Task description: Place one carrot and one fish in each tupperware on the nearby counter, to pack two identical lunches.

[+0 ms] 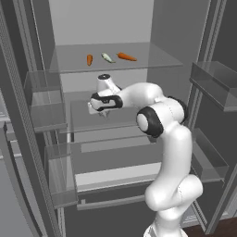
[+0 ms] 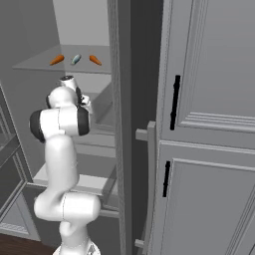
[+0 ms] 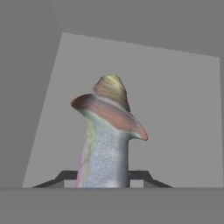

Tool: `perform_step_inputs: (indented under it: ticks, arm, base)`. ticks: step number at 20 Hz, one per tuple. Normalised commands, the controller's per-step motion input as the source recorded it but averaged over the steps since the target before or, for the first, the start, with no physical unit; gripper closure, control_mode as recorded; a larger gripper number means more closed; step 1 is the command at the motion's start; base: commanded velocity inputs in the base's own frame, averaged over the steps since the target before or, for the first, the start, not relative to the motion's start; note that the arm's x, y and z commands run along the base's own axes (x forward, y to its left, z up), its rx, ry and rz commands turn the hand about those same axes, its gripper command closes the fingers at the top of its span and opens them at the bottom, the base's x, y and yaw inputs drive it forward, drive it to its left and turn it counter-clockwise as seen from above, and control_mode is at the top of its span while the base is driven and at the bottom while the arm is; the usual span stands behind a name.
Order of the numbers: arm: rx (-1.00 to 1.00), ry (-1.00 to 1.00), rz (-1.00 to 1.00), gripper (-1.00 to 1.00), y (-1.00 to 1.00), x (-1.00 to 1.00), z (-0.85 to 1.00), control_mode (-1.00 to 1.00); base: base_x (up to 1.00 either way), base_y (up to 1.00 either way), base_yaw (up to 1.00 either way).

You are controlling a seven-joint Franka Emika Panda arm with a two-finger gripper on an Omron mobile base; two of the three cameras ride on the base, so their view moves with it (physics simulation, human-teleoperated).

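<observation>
Grey walls and glass shelves of an open fridge (image 1: 152, 28) surround the scene in the left base view, with grey panelled cabinet doors (image 2: 209, 99) and their black handles standing to the right of it in the right base view. Reaching into the fridge at a middle shelf is the white arm (image 1: 162, 125), its hand turned toward the left side. On the upper glass shelf (image 1: 152, 58) lie three small things in a row, apart from one another: a carrot (image 1: 90, 59) on the left, a pale fish (image 1: 107, 57) in the middle and a second carrot (image 1: 126, 57) on the right. Seen from the hand view, the gripper (image 3: 105, 177) is clamped on another fish (image 3: 107, 131), whose scaly body rises between the two dark fingertips with its tail fanning out above
</observation>
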Motion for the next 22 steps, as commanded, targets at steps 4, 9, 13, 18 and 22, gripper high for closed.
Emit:
perform_step_inputs:
  ticks: [4,9,13,18,22]
  arm:
    - [0.00,-0.05,0.01,1.00,-0.21,-0.93,0.15,-1.00]
    - [0.00,0.00,0.00,1.00,-0.26,-1.00,0.78,-1.00]
    - [0.00,0.01,0.01,1.00,-0.20,-1.00,1.00,-1.00]
    - [0.00,0.03,0.02,1.00,-0.33,-1.00,0.89,-1.00]
    - [0.00,0.00,0.00,1.00,-0.43,-1.00,0.89,-1.00]
  base:
    - [0.00,0.00,0.00]
    - [0.00,0.00,0.00]
    - [0.00,0.00,0.00]
    - [0.00,0.00,0.00]
    - [0.00,0.00,0.00]
